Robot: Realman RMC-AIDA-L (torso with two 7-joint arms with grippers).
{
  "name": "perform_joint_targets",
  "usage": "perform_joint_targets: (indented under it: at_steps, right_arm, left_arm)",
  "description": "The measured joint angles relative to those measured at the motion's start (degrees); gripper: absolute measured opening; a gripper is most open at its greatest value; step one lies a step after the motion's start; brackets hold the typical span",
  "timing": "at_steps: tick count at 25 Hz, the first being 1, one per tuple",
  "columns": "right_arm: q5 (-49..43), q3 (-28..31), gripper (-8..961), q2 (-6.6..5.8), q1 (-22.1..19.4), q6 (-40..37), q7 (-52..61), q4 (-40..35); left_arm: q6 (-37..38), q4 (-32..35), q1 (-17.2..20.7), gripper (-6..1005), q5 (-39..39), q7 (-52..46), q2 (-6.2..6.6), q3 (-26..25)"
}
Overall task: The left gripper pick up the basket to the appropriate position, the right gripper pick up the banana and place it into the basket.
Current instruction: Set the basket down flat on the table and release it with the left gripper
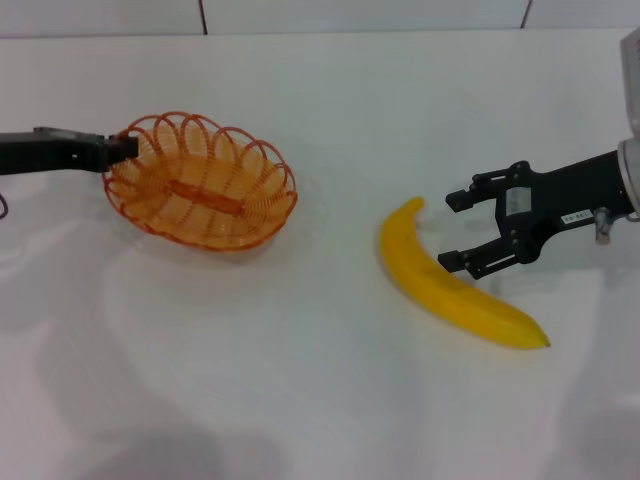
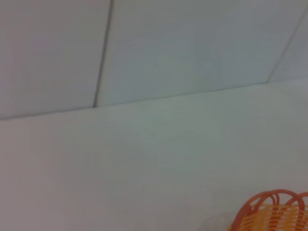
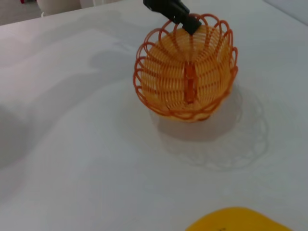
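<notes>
The orange wire basket (image 1: 200, 182) is at the left of the white table. My left gripper (image 1: 125, 148) comes in from the left and is shut on the basket's left rim. The right wrist view shows it too (image 3: 185, 19), pinching the rim of the basket (image 3: 187, 67), whose shadow lies offset on the table. A piece of the rim (image 2: 274, 214) shows in the left wrist view. The yellow banana (image 1: 450, 290) lies on the table at the right. My right gripper (image 1: 452, 230) is open just beside the banana's upper half, fingers pointing left. The banana's edge (image 3: 240, 220) shows in the right wrist view.
The white table (image 1: 320, 380) reaches a wall with panel seams (image 1: 203, 15) at the back. Bare table lies between the basket and the banana.
</notes>
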Motion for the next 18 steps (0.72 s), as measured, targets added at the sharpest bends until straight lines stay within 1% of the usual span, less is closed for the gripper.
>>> perform_joint_targets:
  at_steps: [3,4,13,18]
  right_arm:
    - [0.0,-0.3,870,0.00,0.0,0.0,0.2,0.0]
    - [0.0,-0.5,870,0.00,0.0,0.0,0.2,0.0]
    - [0.0,-0.8,870,0.00,0.0,0.0,0.2,0.0]
    - [0.0,-0.9,869,0.00,0.4,0.0,0.2,0.0]
  left_arm:
    - [-1.2,-1.1,0.2,84,-0.9,0.3,0.02,0.0]
    - [-1.6,-1.8,0.4,84,-2.3,1.2,0.03,0.0]
    - [-2.3,-3.4,0.4,81,-3.4,1.4,0.05,0.0]
    - [-5.1,-6.1,-0.3,82,-4.8,2.4,-0.04,0.0]
